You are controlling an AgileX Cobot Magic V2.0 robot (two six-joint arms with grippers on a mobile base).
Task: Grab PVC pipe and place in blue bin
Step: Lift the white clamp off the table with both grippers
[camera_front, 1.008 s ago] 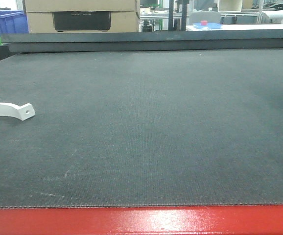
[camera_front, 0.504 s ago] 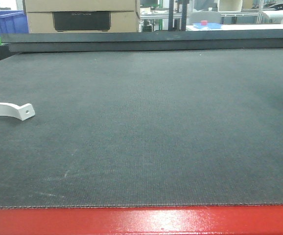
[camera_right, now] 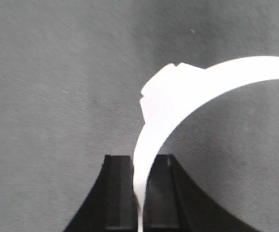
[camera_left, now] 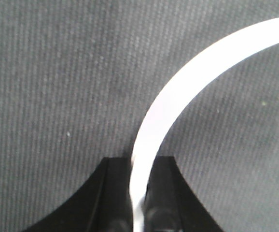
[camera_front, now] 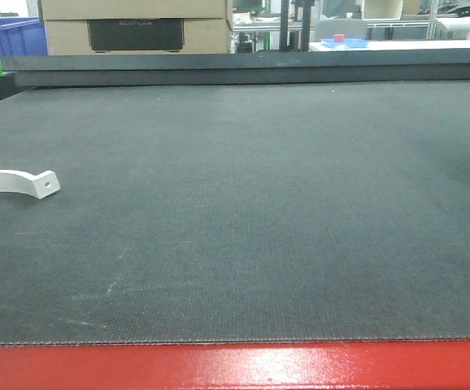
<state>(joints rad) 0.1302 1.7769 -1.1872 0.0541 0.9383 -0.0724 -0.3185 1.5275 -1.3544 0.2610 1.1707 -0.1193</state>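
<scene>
A white arched PVC pipe piece (camera_front: 15,182) with a flat holed tab shows at the far left of the dark mat in the front view, its left part cut off by the frame edge. No gripper shows in that view. In the left wrist view my left gripper (camera_left: 139,162) is shut on a white arched strip (camera_left: 188,82) that curves up to the right above the mat. In the right wrist view my right gripper (camera_right: 140,159) is shut on a white arched piece (camera_right: 178,96) with a flat tab. A blue bin (camera_front: 7,36) stands far back left, beyond the table.
The dark textured mat (camera_front: 259,203) covers the table, with a red front edge (camera_front: 235,367). A raised dark ledge (camera_front: 251,69) runs along the back. A cardboard box (camera_front: 137,28) and a small blue tray (camera_front: 345,42) stand behind it.
In the front view the pipe piece's tab end has shifted very slightly to the right. Nothing else has moved.
</scene>
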